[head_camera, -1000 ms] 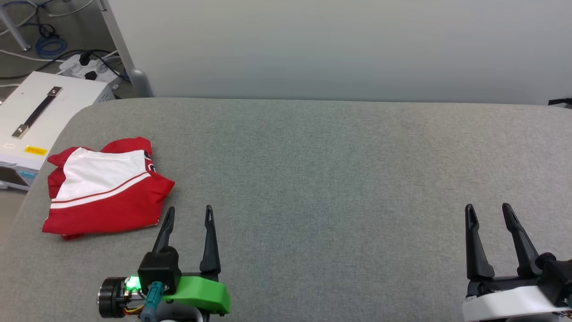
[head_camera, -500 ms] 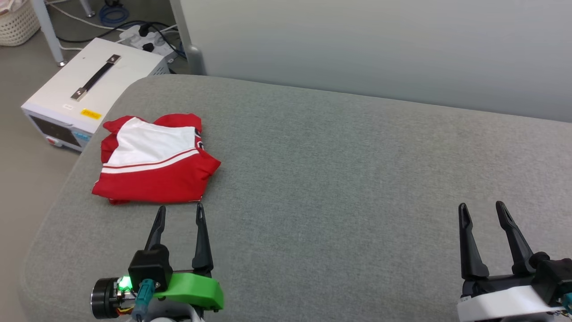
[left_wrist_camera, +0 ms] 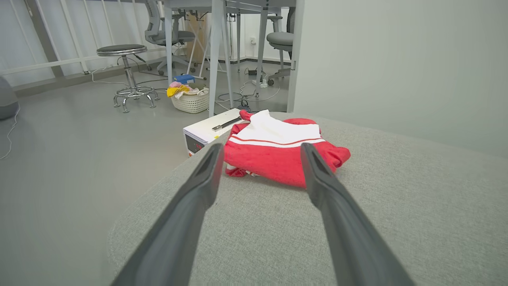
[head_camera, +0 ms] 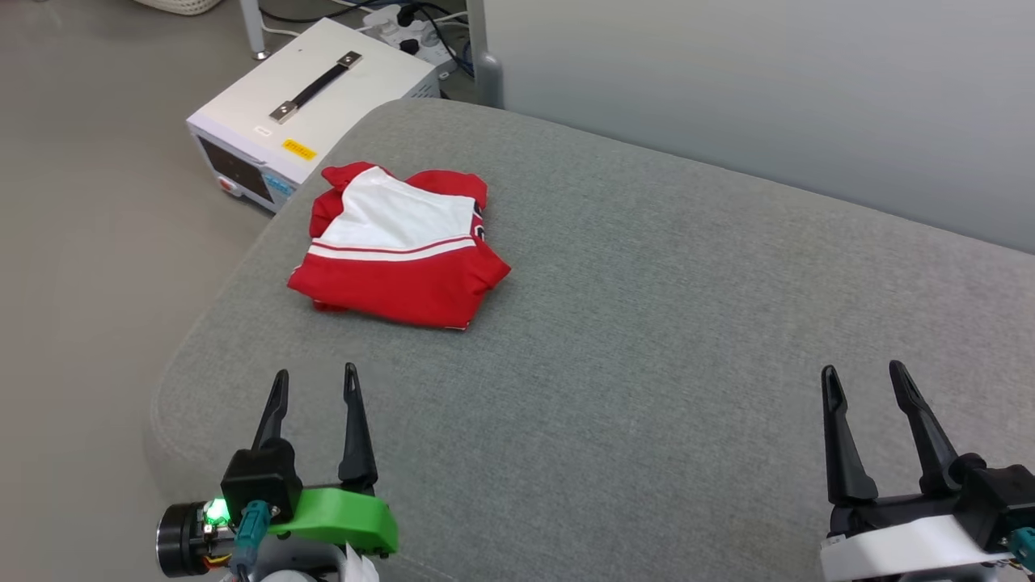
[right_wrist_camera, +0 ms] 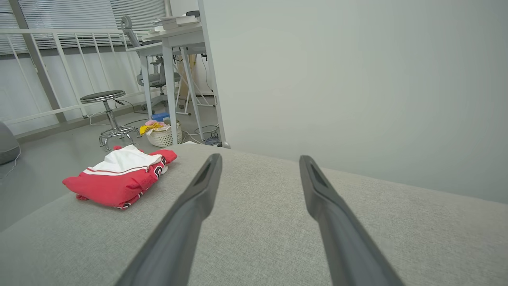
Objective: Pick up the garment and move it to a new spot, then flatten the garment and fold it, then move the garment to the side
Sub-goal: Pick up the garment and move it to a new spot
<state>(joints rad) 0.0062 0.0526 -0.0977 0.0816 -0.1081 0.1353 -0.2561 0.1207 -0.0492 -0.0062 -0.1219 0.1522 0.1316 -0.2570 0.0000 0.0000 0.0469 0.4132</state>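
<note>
1. The garment (head_camera: pixel 396 250) is a red T-shirt with a white sleeve on top. It lies in a loose bundle on the grey cushion (head_camera: pixel 647 323), near the far left corner and close to the rounded edge.
2. Your left gripper (head_camera: pixel 315 372) is released. Its two fingers are spread apart with nothing between them. It hovers over the cushion, near the shirt but not touching it. In the left wrist view the shirt sits right between the fingers, so you are lined up well.
3. Your right gripper (head_camera: pixel 861 368) is released too, and empty. It is well apart from the shirt, over on the right side.
4. I think the step now is to go and pick up the shirt. Use the left gripper, because it is the near one.
5. Move straight ahead and go down low, until the fingertips reach the near red edge. Slide one finger under the cloth and one over it, then close.
6. The cloth looks thin and has many layers. Grab a thick bit, so the whole bundle comes up and nothing slips out.
7. Lift slowly. A white box (head_camera: pixel 315 105) with a black handle stands on the floor just past the corner. Carry the shirt toward the middle of the cushion, so it does not drop off.
</note>
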